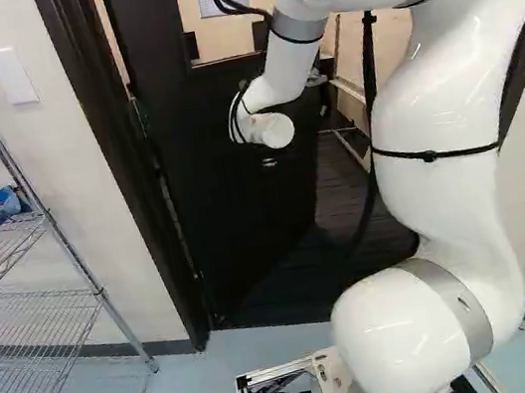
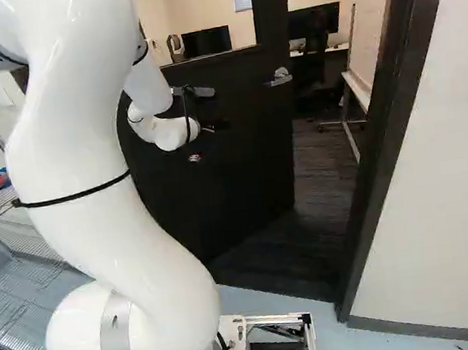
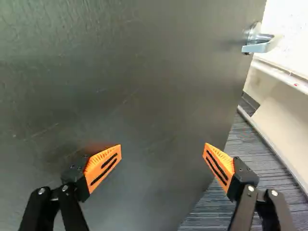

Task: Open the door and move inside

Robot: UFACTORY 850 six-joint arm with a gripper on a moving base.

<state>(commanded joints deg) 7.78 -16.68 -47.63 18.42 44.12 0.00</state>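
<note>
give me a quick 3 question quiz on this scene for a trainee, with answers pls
1. Fill in: in front of the door, the claw is ____ (open or shut).
2. True or false: the claw is gripping the lever handle.
3. Which stands at the left of the left base view?
a) a ladder
b) a wire rack
c) a red bin

Key: 1 open; 2 false; 3 b
</note>
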